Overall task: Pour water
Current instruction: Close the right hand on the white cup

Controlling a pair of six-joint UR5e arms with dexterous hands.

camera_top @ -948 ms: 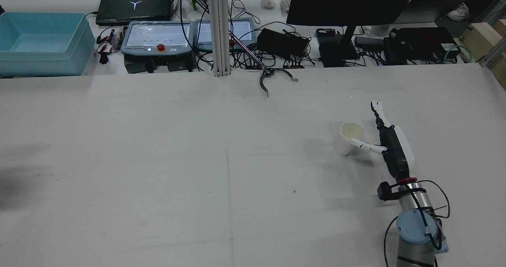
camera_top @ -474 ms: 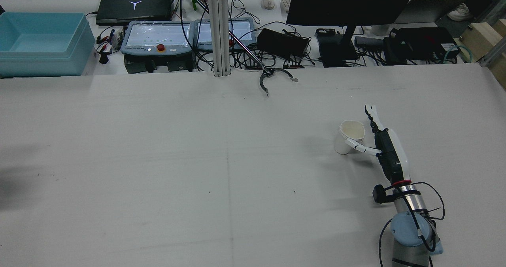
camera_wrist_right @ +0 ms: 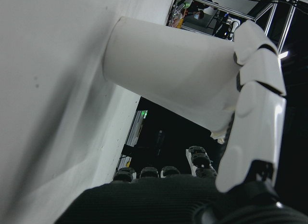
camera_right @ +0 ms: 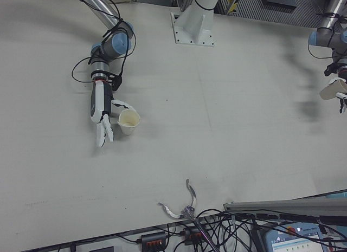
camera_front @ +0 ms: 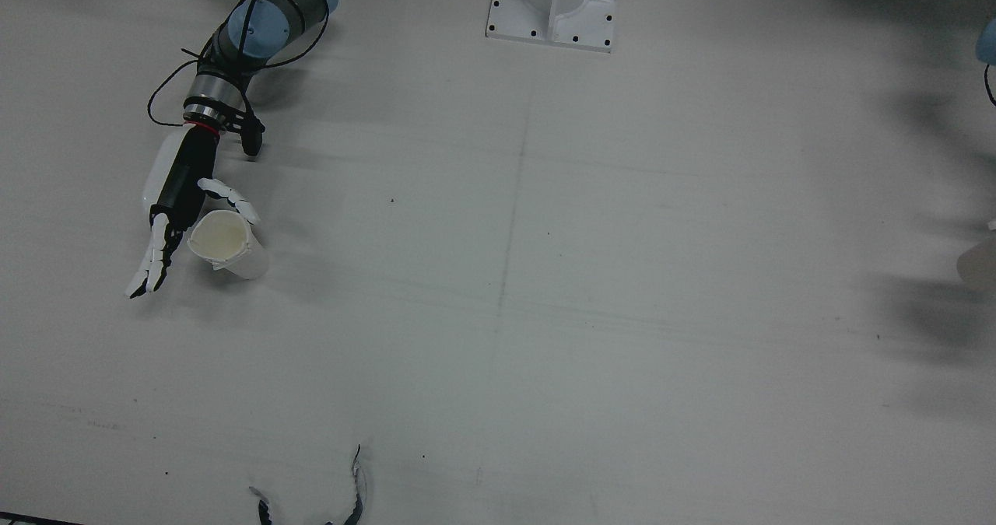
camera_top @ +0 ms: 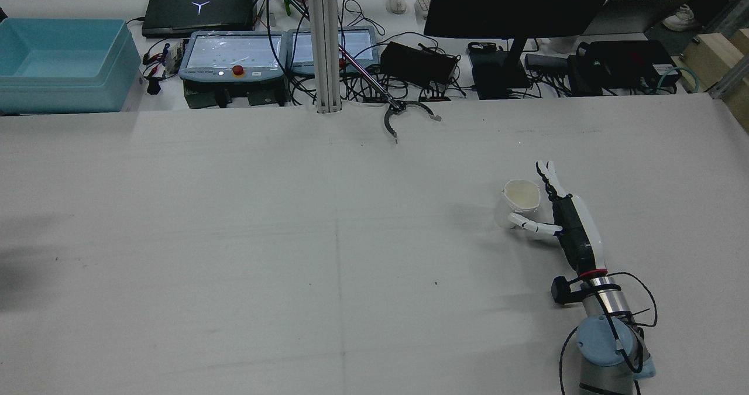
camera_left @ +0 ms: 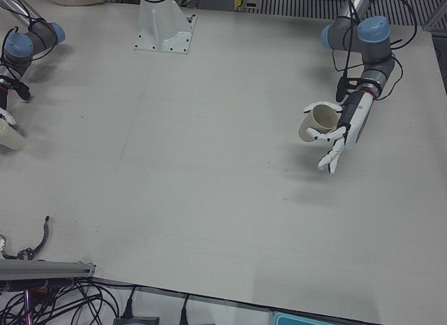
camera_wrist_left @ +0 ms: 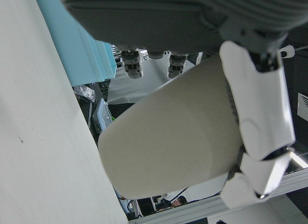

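Observation:
A white paper cup (camera_top: 521,196) stands on the table by my right hand (camera_top: 570,228). The hand's fingers are stretched straight past the cup and its thumb lies across the cup's near side; it is open. The front view shows the same cup (camera_front: 226,245) and hand (camera_front: 175,198), and the right hand view shows the cup's wall (camera_wrist_right: 168,74) against the thumb. My left hand (camera_left: 342,129) holds a second, beige cup (camera_left: 314,124) tilted above the table. The left hand view shows that cup (camera_wrist_left: 178,132) close up, with a finger across it.
A black grabber claw (camera_top: 404,117) lies at the table's far edge. Behind it are teach pendants (camera_top: 234,52), cables and a blue bin (camera_top: 58,61). A white post base (camera_front: 552,4) stands between the arms.
In the rear view my right hand has drawn in beside the cup and sunk lower. Its thumb went from the rim to the cup's side.

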